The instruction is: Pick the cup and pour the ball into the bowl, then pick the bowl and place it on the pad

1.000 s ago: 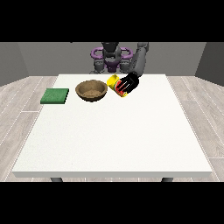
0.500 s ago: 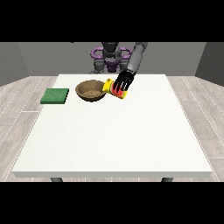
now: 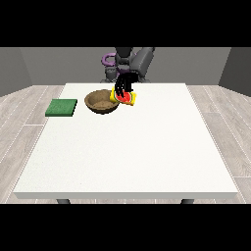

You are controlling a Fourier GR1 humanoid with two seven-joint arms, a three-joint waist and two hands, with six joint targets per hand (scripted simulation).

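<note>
Flat green square pad (image 3: 62, 108) at left on the white table (image 3: 127, 147), apart from the round brown bowl (image 3: 102, 102), dull and wood-like. Just right of its rim: yellow cup (image 3: 124, 97), red print outside, tilted, black hand (image 3: 126, 85) curled round it. Best tipped further over the bowl; ball unseen

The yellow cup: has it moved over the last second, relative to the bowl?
Yes. The yellow cup, held in the hand, has shifted towards the view's left and now sits tilted at the rim of the brown bowl, which hasn't moved.
</note>
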